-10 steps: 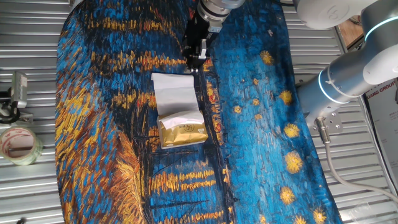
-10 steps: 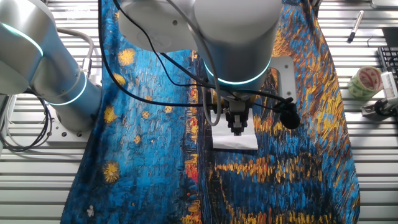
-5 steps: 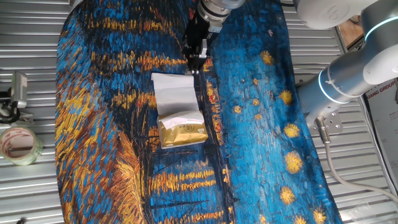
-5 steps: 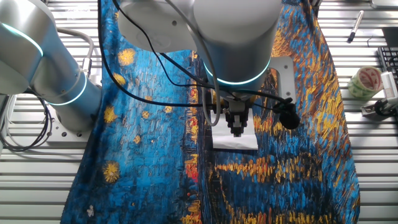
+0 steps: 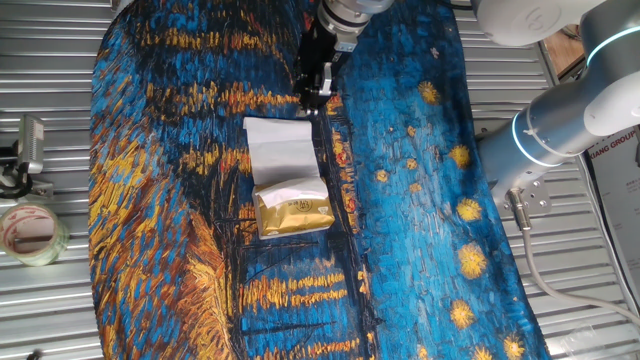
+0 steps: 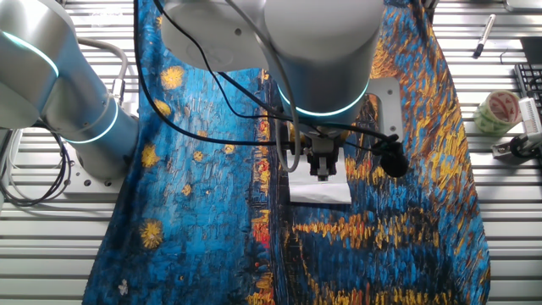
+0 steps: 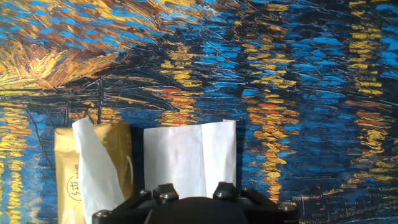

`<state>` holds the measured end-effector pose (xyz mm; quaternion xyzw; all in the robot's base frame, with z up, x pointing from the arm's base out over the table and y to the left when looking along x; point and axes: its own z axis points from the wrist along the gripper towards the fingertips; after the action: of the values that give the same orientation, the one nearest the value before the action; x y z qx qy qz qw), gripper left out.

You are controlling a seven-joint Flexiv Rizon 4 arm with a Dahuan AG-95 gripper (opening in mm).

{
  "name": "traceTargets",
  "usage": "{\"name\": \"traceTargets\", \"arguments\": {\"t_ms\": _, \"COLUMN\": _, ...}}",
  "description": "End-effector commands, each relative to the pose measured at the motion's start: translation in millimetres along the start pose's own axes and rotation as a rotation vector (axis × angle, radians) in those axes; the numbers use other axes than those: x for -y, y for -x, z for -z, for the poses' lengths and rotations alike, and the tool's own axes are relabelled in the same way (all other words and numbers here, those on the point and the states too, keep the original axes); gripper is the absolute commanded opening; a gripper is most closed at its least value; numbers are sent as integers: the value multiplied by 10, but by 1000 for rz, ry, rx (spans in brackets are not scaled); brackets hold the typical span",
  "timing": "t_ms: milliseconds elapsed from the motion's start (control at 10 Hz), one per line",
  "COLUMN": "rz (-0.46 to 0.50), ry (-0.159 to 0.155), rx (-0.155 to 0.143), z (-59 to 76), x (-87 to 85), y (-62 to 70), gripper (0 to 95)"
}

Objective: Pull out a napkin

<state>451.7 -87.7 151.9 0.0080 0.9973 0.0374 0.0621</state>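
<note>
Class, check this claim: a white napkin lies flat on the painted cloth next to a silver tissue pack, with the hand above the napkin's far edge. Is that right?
One detail is wrong: the pack is gold, not silver, as one fixed view shows. The napkin does lie flat on the cloth beside it, with the hand above its far edge.

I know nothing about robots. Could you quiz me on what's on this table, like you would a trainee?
1. True or false: the white napkin lies flat on the painted cloth, outside the gold pack.
2. The end effector hangs over: A) the napkin's edge farthest from the pack, B) the gold pack, C) bare cloth far from both.
3. What sticks out of the pack's opening?

Key: 1 true; 2 A; 3 a second white tissue.
</note>
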Motion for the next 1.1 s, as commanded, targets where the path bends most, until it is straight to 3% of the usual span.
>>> {"name": "traceTargets", "arguments": {"t_ms": 100, "rz": -2, "ry": 0, "rx": -4, "z": 0, "x": 0, "y": 0, "gripper": 190}}
{"name": "traceTargets", "arguments": {"t_ms": 1100, "rz": -9, "ry": -18, "rx": -8, "z": -19, "x": -39, "y": 11, "gripper": 190}}
